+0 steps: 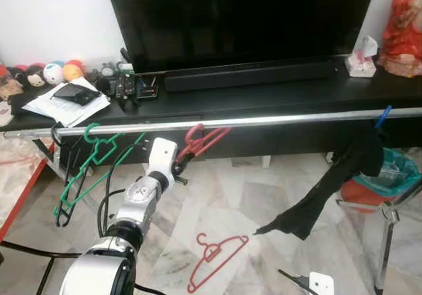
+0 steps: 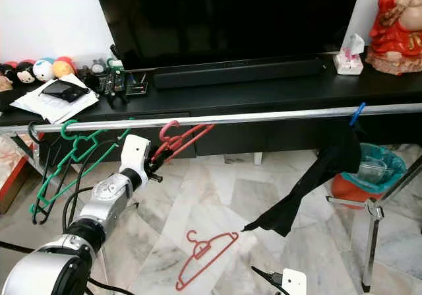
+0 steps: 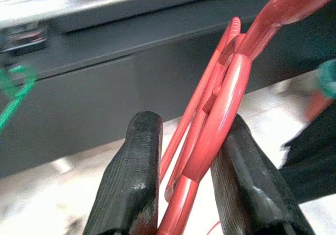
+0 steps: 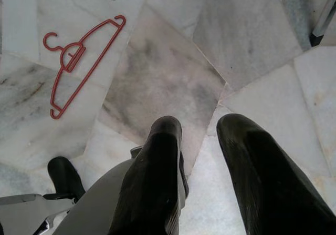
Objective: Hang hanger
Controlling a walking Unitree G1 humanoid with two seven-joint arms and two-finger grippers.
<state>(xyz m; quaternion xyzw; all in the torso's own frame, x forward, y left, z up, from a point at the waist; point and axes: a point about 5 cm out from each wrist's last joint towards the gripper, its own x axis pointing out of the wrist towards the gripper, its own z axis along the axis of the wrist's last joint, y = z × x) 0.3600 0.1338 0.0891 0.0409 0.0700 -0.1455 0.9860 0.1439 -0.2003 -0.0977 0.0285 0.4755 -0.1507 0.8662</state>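
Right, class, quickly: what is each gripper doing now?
Left gripper: closed on a red hanger by the rail.
Right gripper: open, holding nothing, above the floor.

This is a home living room. A large black television (image 1: 241,18) stands on a long black TV cabinet (image 1: 277,100) with a soundbar (image 1: 247,76) along its front. At the cabinet's left end sit round plush toys (image 1: 53,72) and a stack of papers (image 1: 66,103); at its right end a tissue pack (image 1: 361,61) and what looks like a red figurine (image 1: 402,24). The floor is pale marble tile (image 1: 237,202), and a metal clothes rail (image 1: 264,120) carries plastic hangers (image 1: 99,153).
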